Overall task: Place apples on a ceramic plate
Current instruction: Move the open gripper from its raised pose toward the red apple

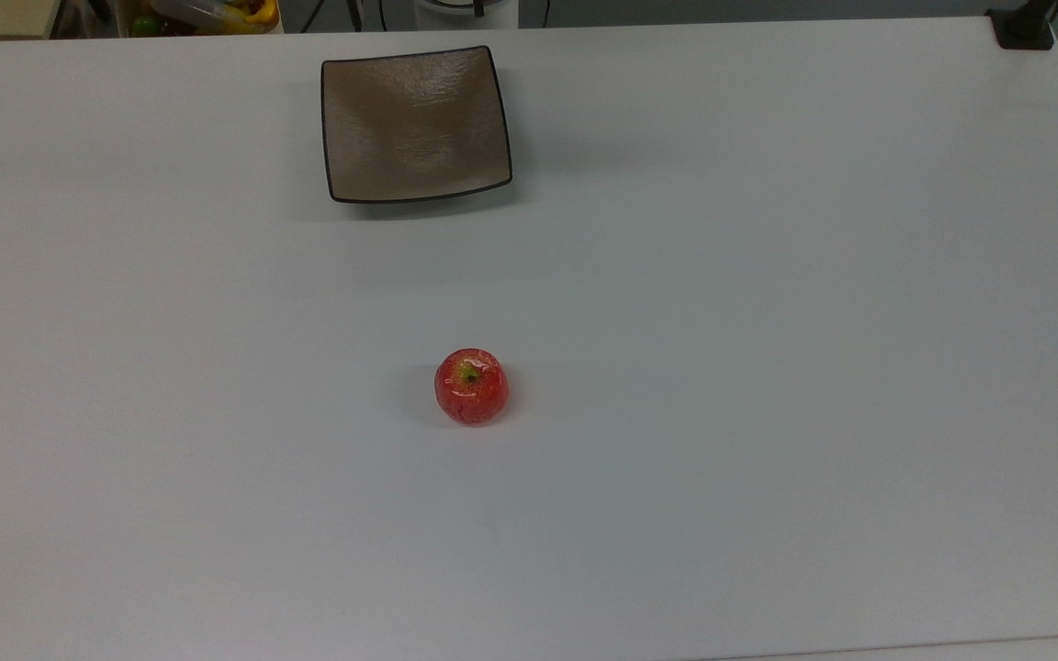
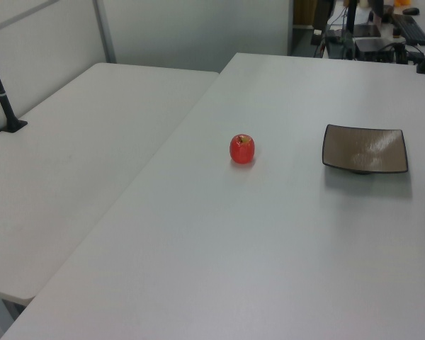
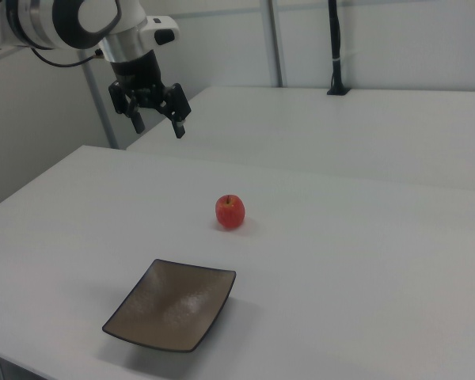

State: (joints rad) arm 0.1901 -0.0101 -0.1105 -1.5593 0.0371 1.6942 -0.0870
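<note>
White worktop [image 3: 364,253] fills the room's middle, bare but for two things. High over its far edge in the right view hangs the tool [image 3: 155,111], fingers spread and holding nothing. Below it and off toward the right view's right sits the apple [image 3: 230,211], stem up, so the coming reach is across as well as downward. Well beyond the apple from the tool lies the plate [image 3: 134,321], nothing on it. Most of the arm is cut off.

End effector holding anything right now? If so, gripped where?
Nothing held. The end effector hangs open in the air with nothing between its fingers. The small glossy red apple sits on the white table, apart from the square taupe-brown ceramic plate.
</note>
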